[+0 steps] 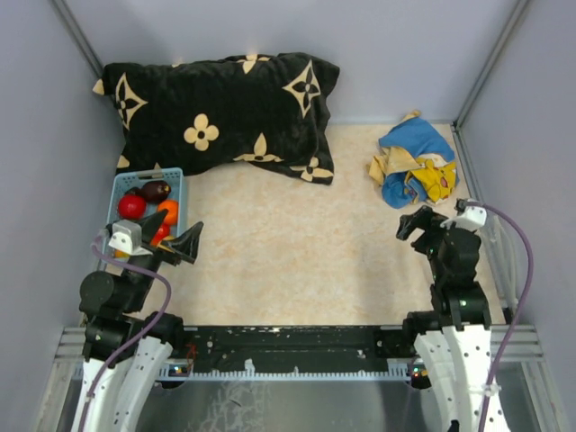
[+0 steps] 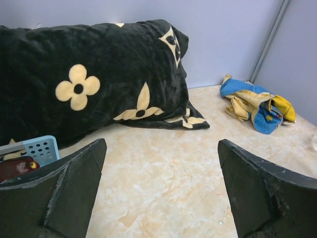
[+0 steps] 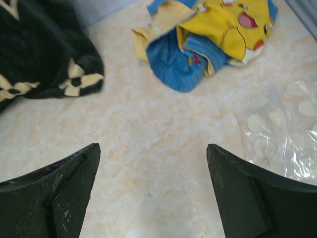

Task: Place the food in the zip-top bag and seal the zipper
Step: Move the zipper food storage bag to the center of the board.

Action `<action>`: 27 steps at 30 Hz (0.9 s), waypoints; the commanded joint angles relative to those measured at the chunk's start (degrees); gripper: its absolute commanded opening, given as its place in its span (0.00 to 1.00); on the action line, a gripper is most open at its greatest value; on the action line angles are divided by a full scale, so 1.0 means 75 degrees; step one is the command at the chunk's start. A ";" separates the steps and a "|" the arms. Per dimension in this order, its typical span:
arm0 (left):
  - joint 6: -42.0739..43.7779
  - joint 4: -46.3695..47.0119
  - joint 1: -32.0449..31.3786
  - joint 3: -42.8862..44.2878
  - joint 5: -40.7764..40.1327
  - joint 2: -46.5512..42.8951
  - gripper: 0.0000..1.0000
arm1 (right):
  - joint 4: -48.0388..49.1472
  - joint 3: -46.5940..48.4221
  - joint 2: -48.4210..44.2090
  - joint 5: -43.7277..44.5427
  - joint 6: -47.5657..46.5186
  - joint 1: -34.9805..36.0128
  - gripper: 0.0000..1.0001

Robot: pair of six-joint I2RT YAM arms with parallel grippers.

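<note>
The food lies in a light blue basket [image 1: 121, 184] at the left: a dark purple-brown piece [image 1: 155, 190], a red one [image 1: 131, 206] and an orange one [image 1: 168, 212]. My left gripper [image 1: 175, 238] is open and empty just right of the basket, above bare table; in its wrist view [image 2: 161, 148] a dark red piece [image 2: 17, 166] shows at the far left. The zip-top bag [image 3: 280, 134] lies flat at the right in the right wrist view; I cannot make out its zipper. My right gripper [image 1: 421, 219] [image 3: 153, 148] is open and empty, just left of the bag.
A black pillow [image 1: 216, 112] with cream flowers lies across the back. A blue-and-yellow cloth [image 1: 412, 164] is crumpled at the back right. Grey walls close in the left, back and right sides. The marbled table [image 1: 297, 261] lies between the arms.
</note>
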 commanded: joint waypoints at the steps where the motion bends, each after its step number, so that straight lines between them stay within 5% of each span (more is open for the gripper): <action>1: 0.0091 0.0052 -0.0215 -0.0004 -0.0024 0.0071 1.00 | 0.0437 -0.0176 0.0938 0.1032 0.0510 -0.0086 0.89; 9: 0.0105 0.0027 -0.0365 -0.0007 -0.0096 0.0072 1.00 | 0.1304 -0.0162 0.3093 0.3323 0.0268 -0.0208 0.89; 20: 0.0146 0.0042 -0.0561 -0.0009 -0.0064 0.0103 1.00 | 0.3107 -0.0405 0.5229 0.2493 0.0050 -0.1898 0.88; 27: 0.0157 0.0041 -0.0574 -0.0019 -0.0035 0.0106 1.00 | 0.3287 -0.0135 0.6589 0.1483 -0.0136 -0.2476 0.76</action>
